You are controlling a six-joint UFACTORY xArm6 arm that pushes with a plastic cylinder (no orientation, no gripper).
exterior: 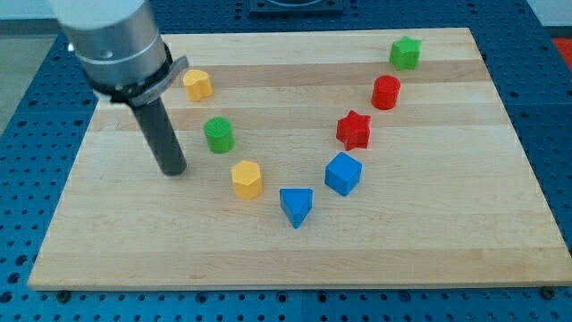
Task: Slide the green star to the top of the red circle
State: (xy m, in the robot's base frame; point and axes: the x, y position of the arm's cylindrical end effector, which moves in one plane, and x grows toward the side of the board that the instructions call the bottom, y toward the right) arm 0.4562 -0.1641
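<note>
The green star (405, 53) sits near the board's top right corner. The red circle (385, 92) is a short cylinder just below and slightly left of it, with a small gap between them. My tip (172, 170) rests on the board at the view's left, far from both. It stands left of the green circle (218, 134) and touches no block.
A red star (354, 130), a blue cube (342, 173), a blue triangle (296, 207) and a yellow hexagon (247, 179) form a V across the wooden board (465, 241). Another yellow block (197, 84) lies at the upper left.
</note>
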